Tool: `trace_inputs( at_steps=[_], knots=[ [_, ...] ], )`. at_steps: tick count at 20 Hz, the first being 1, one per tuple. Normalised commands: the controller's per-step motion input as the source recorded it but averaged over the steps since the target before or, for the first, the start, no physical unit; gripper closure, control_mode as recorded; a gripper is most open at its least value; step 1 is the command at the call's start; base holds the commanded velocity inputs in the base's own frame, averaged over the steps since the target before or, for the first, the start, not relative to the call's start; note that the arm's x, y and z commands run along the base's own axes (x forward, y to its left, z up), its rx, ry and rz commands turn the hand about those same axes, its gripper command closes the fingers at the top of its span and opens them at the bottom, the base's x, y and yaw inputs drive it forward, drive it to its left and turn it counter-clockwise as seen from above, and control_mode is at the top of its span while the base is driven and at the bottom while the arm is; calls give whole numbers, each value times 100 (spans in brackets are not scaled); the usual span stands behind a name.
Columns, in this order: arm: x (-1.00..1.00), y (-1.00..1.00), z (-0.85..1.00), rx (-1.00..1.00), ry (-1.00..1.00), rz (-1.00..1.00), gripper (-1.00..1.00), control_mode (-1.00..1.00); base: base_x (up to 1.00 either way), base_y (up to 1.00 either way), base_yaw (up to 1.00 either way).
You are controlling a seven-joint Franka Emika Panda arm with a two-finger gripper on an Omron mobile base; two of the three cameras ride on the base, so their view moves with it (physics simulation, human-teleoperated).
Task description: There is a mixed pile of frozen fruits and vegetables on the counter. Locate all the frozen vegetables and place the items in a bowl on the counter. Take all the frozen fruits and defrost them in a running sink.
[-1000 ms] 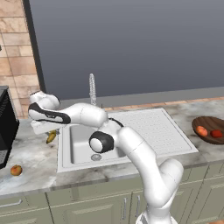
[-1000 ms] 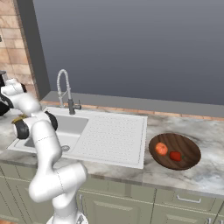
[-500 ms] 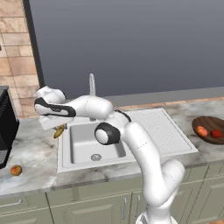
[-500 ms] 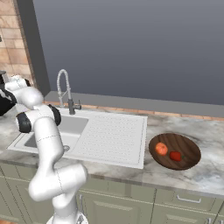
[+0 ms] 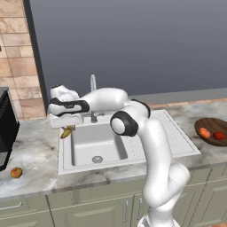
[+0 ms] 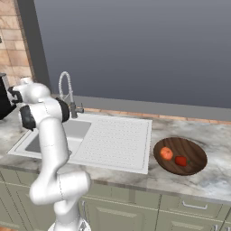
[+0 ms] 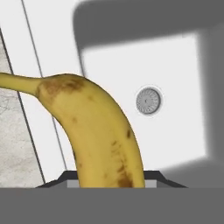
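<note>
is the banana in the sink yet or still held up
Held up: the banana hangs from the gripper over the sink basin's left edge.

**Banana carried from desk to sink's edge**

The gripper point(image 5: 67, 127), clamped on the banana point(image 5: 67, 131), has swung right from above the marbled desk point(image 5: 31, 146) a second ago to the left rim of the sink point(image 5: 84, 163). The fruit, earlier low by the desk surface, now hangs over the rim. In the hand view, the banana point(image 7: 100, 140) hangs over the white basin, with its drain point(image 7: 148, 100) beyond.
</note>
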Motion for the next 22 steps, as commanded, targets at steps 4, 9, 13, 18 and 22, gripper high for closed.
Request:
trace_inputs(
  at_steps=[4,9,13,18,22],
  knots=[
    [-4,-17,0,8,-2,-7,100,-100,0,0,0],
    [-1,-8,0,1,0,-7,100,-100,0,0,0],
    [0,-5,0,0,0,-7,100,-100,0,0,0],
    [0,-6,0,0,1,-6,100,-100,0,0,0],
    [0,-11,0,-2,3,-6,100,-100,0,0,0]
  ],
)
